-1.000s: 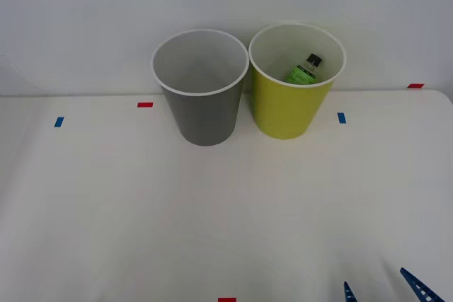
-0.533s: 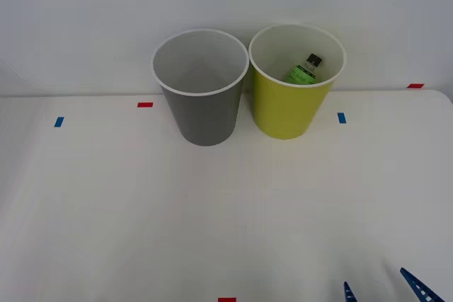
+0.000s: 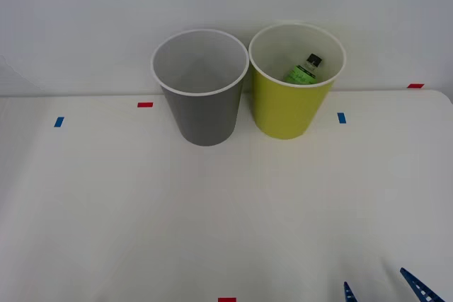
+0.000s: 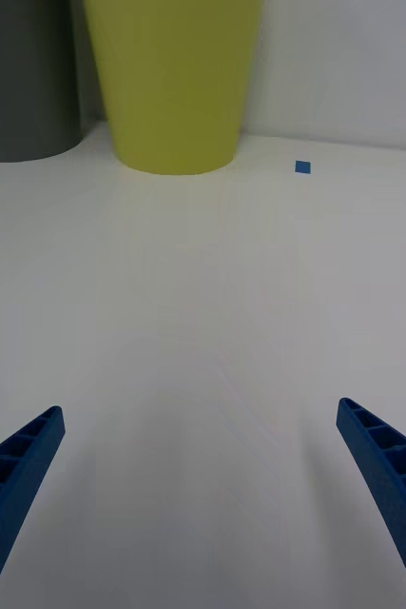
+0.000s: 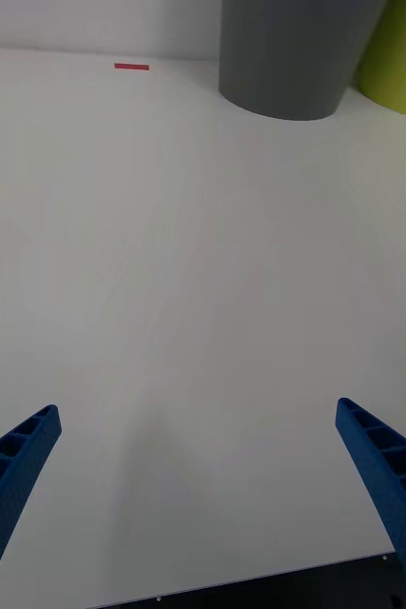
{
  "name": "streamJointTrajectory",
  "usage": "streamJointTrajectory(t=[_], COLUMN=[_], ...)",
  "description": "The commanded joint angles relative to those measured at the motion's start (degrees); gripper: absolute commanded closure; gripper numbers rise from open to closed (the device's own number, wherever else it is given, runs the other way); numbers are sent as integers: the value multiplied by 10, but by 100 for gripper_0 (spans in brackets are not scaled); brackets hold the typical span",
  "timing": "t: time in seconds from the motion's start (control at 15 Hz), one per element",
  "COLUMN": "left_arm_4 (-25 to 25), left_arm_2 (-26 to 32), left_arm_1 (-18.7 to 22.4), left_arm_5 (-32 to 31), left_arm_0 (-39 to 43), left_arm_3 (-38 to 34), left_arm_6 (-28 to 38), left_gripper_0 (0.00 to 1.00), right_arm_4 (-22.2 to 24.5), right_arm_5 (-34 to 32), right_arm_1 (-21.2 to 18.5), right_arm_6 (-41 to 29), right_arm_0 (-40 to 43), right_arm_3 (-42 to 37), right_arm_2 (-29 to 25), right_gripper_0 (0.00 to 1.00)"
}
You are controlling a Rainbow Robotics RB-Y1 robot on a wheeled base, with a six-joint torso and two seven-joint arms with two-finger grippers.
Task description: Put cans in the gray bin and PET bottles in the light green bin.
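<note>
No displacement is visible against the earlier front views: both bins, the bottle and the right arm's blue fingertips occupy the same positions as before.

The PET bottle (image 3: 304, 69) lies inside the light green bin (image 3: 287, 114), tilted, with its black cap uppermost toward the far wall and its bright green label showing above the near rim. The light green bin stands upright at the far edge of the desk (image 3: 212, 217), against the white back wall. The gray bin (image 3: 205, 118) stands upright just beside it on the robot's left; the two white rims nearly touch, and whether they make contact cannot be determined. The pale gray interior of the gray bin shows no contents.

The right gripper (image 4: 203, 495) sits low over the near right part of the desk, well apart from both bins, aimed toward the light green bin. Its jaws are released, spread wide, with nothing between them. In the front view its fingertips (image 3: 419, 288) appear at the lower right edge.

The left gripper (image 5: 203, 495) sits over the near edge of the desk, facing the gray bin, well apart from it. Its jaws are likewise released and hold nothing.

Small red tape marks (image 3: 145, 105) and blue tape marks (image 3: 342, 117) lie flat on the desk surface around the bins.
</note>
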Motion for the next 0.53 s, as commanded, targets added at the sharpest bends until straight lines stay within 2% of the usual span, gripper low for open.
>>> streamJointTrajectory(t=[0.07,0.53], left_arm_4=[0,0], left_arm_2=[0,0], left_arm_1=[0,0], left_arm_5=[0,0], left_arm_0=[0,0], left_arm_3=[0,0], left_arm_6=[0,0], left_gripper_0=[0,0], right_arm_4=[0,0], right_arm_5=[0,0], right_arm_1=[0,0], right_arm_6=[0,0], right_arm_0=[0,0], right_arm_3=[0,0], right_arm_2=[0,0], right_gripper_0=[0,0])
